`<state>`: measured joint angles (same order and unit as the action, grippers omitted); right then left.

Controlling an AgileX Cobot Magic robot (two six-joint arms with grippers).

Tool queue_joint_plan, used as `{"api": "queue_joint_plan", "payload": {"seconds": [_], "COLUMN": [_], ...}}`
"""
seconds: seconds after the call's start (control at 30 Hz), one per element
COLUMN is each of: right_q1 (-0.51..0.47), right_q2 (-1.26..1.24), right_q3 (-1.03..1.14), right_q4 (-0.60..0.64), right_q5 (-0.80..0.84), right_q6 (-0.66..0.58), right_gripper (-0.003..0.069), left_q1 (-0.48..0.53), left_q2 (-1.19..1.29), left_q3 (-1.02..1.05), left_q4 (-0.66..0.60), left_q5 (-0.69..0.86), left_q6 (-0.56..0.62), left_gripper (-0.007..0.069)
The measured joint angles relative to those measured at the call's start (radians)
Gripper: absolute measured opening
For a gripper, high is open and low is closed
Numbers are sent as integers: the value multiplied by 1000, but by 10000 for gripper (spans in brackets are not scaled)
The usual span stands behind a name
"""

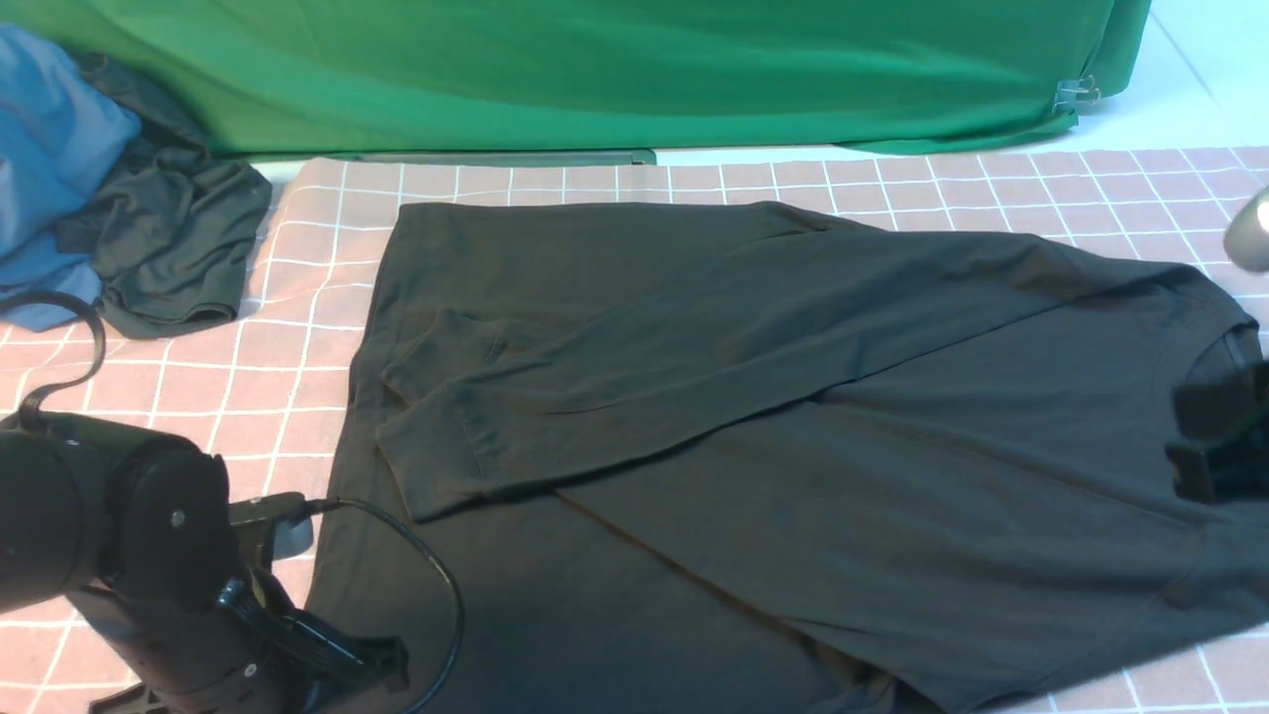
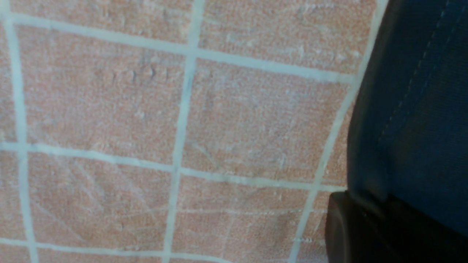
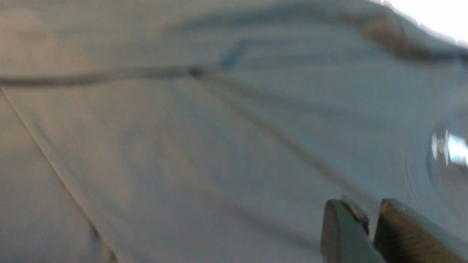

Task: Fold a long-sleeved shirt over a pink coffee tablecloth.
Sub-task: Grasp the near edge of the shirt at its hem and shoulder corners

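black long-sleeved shirt (image 1: 793, 446) spread flat across the pink coffee tablecloth (image 1: 198, 397), long axis running side to side in the front view: hem (image 1: 359, 397) toward the left, round collar (image 1: 1224, 342) far right. one sleeve (image 1: 644, 397) already folded slantwise over the body, cuff (image 1: 446, 466) landing near the hem end.

left pincer (image 1: 375, 662) low at the near hem corner, right at the shirt's edge. in the left wrist view, one dark finger (image 2: 365, 233) beside the stitched hem, grid squares alongside. clenched or released? cannot tell.

right pincer (image 1: 1214, 436) over at the collar end, a dark blur at the frame edge. in the right wrist view, two fingers nearly together well above the cloth. pinching fabric or not? not.

so, an arm at each end of the long axis: left nearer the hem, right nearer the neck. probably set for carrying one end over toward the other.

soft matte cotton, limp and lightly wrinkled, likely to sag and drag if raised by one corner. tablecloth a rougher weave, pinkish-tan with thin white lines.

far left, a crumpled dark grey garment (image 1: 169, 248) and a blue garment (image 1: 50, 149). plain green cloth (image 1: 595, 69) draped along the back.
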<state>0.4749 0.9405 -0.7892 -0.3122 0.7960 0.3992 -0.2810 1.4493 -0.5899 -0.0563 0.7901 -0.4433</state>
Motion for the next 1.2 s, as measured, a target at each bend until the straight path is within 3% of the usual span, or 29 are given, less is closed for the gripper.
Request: {"api": "queue_joint_plan", "payload": {"seconds": [0.13,0.27,0.4,0.57,0.77,0.87,1.03,1.2], "right_q1": [0,0,0,0,0,-1,-84,-219], "right_q2": [50,110,191,284,375,415,449,451], "right_q3": [-81,-132,-128,-92,-19,-6,-1,-1], "right_q4": [62,152,270,327,498,461,258,262], "right_q5": [261,389,414,376,230,186,155,150], "right_q6": [-88,-191,-270,-316,-475,-484,-279,-297], "right_gripper": [178,178,178,197,331,411,439,449], "left_q1": [0,0,0,0,0,0,0,0], "left_q2": [-76,-215,-336,-410,-417,-418,-418,-418], "left_q3": [7,7,7,7,8,8,8,8], "left_q4": [66,132,164,179,188,200,206,206], "left_q5": [26,81,151,192,202,201,201,202], "left_q6": [-35,-105,-130,-133,-128,-127,-127,-127], "left_gripper": [45,45,46,46,46,46,46,46]}}
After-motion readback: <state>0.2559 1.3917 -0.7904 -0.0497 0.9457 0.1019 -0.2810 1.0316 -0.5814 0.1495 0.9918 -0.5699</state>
